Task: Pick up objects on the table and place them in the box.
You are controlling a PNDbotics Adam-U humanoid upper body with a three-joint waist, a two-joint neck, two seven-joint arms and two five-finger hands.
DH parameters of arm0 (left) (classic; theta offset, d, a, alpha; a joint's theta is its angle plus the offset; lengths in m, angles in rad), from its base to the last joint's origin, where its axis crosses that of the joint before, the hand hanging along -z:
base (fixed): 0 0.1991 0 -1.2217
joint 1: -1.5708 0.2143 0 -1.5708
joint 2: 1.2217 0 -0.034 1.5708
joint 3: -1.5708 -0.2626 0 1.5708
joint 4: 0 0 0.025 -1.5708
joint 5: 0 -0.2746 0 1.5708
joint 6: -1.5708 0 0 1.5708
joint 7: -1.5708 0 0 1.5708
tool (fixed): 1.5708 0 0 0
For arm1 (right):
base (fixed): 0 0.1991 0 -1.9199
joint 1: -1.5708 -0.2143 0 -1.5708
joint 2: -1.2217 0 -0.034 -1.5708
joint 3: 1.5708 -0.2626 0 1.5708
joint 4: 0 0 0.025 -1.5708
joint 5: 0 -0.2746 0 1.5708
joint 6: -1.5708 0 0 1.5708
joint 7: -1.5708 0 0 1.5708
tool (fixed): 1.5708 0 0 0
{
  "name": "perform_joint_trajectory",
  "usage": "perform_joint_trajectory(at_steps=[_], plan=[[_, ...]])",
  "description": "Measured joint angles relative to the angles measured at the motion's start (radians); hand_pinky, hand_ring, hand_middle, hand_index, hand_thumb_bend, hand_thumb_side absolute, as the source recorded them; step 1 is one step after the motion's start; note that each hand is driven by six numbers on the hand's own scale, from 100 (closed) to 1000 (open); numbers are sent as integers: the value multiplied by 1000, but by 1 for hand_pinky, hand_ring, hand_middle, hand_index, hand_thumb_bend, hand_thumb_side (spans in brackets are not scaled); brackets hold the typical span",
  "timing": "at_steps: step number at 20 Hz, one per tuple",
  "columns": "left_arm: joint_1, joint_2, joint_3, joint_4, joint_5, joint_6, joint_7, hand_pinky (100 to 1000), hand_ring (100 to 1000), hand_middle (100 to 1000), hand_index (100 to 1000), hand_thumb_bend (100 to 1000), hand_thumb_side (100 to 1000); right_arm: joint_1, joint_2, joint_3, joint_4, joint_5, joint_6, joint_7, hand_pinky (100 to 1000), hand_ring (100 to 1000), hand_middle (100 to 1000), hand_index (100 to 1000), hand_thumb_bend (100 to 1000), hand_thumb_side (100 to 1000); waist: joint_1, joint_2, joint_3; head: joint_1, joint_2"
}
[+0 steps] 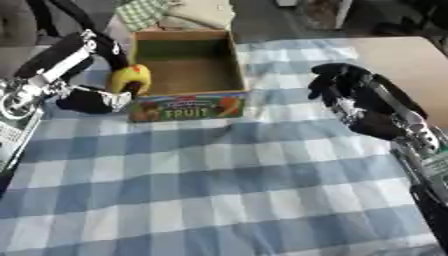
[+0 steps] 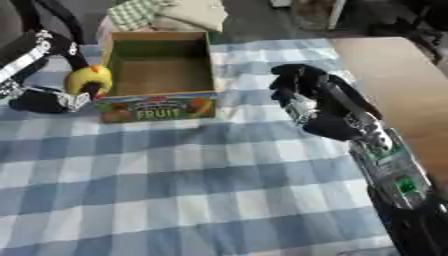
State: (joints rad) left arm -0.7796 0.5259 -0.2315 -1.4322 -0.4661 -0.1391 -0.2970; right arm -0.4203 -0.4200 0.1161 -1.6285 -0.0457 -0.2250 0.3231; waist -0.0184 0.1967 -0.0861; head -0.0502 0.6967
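Observation:
An open cardboard box (image 1: 232, 60) with "FRUIT" printed on its front stands at the back of the checked table; its inside looks bare. My left hand (image 1: 96, 99) is at the box's left wall, shut on a yellow and red toy fruit (image 1: 129, 77) held at the level of the rim. My right hand (image 2: 302, 95) hovers over the cloth to the right of the box, fingers curled downward, with nothing in it.
A blue and white checked cloth (image 1: 219, 180) covers the table. A bare wooden tabletop (image 1: 407, 60) lies at the far right. Folded cloths (image 2: 171, 12) sit behind the box. My left wrist is at the left edge.

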Motion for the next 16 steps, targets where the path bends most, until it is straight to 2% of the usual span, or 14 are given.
perform_joint_trajectory(at_steps=[3, 7, 11, 16], plan=[[-55, -10, 7, 100, -80, -30, 18, 694, 498, 385, 447, 136, 100, -1, 0, 2, 0, 0, -1, 0, 778, 653, 665, 849, 100, 461, 5, -1, -21, 8, 0], [-114, -58, 22, 242, -190, -70, 53, 694, 498, 375, 419, 136, 100, -4, 0, 2, -6, 3, 2, -24, 778, 658, 682, 847, 100, 454, 4, -2, -57, 28, 0], [-155, -103, 48, 365, -277, -99, 92, 692, 504, 386, 452, 150, 100, -12, 0, 7, -18, 4, 3, -39, 776, 649, 650, 845, 100, 450, 4, -1, -96, 49, -3], [-202, -146, 84, 485, -384, -123, 159, 691, 519, 418, 495, 183, 100, -22, 4, 23, -30, -1, -2, -17, 775, 645, 639, 842, 100, 455, 9, 1, -134, 71, -4]])
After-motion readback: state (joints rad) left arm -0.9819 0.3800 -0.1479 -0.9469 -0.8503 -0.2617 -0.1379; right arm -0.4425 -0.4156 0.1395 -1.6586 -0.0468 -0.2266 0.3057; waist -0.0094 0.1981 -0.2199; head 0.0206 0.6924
